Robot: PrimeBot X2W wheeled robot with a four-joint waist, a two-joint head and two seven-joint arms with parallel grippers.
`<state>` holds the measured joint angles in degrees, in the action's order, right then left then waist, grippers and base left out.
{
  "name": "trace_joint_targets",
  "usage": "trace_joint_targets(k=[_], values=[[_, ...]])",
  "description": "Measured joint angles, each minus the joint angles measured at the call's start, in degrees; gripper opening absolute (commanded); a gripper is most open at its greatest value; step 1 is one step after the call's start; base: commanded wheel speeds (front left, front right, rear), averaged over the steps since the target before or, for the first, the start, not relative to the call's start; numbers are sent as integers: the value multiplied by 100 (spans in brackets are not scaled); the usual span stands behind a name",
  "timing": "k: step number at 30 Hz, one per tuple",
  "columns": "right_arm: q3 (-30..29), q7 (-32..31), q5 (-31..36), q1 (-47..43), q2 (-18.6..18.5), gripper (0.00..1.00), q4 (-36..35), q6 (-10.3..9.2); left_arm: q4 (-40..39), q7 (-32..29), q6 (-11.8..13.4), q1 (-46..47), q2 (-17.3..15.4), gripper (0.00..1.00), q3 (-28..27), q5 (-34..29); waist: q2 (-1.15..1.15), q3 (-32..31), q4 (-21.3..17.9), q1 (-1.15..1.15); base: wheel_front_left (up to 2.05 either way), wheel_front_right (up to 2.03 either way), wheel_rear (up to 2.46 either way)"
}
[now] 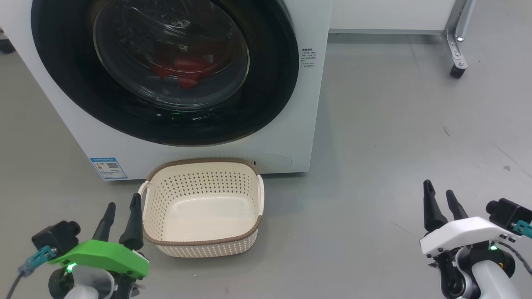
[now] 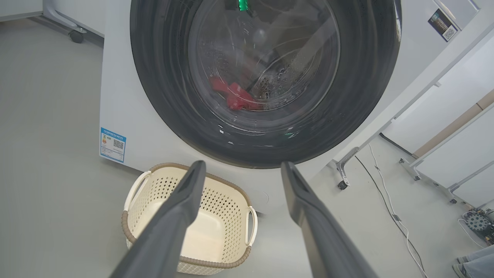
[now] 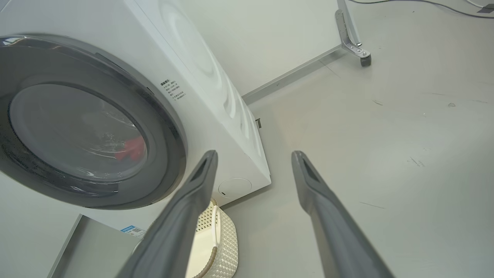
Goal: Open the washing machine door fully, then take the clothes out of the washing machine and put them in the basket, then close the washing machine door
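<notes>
**Door closed, red load inside the washing machine**

You are looking down at the washing machine (image 1: pixel 286 141), a white front-loader. The washing machine door (image 1: pixel 166 66), a wide glossy black rim around a bulging glass bowl, sits flush against the machine's front, closed. Through the glass you can see the clothes (image 1: pixel 187 68), a patch of bright red low in the steel drum. The glass blurs their shape.

The basket (image 1: pixel 199 185), cream with perforated sides and a brown rim, stands upright on the grey floor (image 1: pixel 395 124) at the machine's foot, right under the door's lower edge. Its plain bottom is open to view. You cannot tell whether it touches the machine's front panel. A blue label (image 1: pixel 108 167) is stuck to the machine's lower front corner on your robot's left.

The left gripper (image 1: pixel 123 200), under a green housing, hovers out in front of that labelled corner of the machine. Its two dark fingers are apart, with nothing between them.

The right gripper (image 1: pixel 437 187), under a white housing, hangs well apart from the machine, out past its right side over bare floor. Its fingers are likewise spread and hold nothing.

A metal leg on a castor (image 1: pixel 456 54) stands behind the machine's right side.
</notes>
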<state>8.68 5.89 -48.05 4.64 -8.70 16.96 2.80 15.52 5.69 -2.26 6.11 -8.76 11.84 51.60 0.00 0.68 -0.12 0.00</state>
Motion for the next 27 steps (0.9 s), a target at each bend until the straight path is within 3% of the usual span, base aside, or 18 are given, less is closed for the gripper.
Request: trace_joint_targets(k=[27], values=[[565, 513, 1953, 105, 18, 100, 36, -297, 246, 558, 489, 191, -126, 100, 700, -2011, 0, 29, -41, 0, 0, 0, 0]])
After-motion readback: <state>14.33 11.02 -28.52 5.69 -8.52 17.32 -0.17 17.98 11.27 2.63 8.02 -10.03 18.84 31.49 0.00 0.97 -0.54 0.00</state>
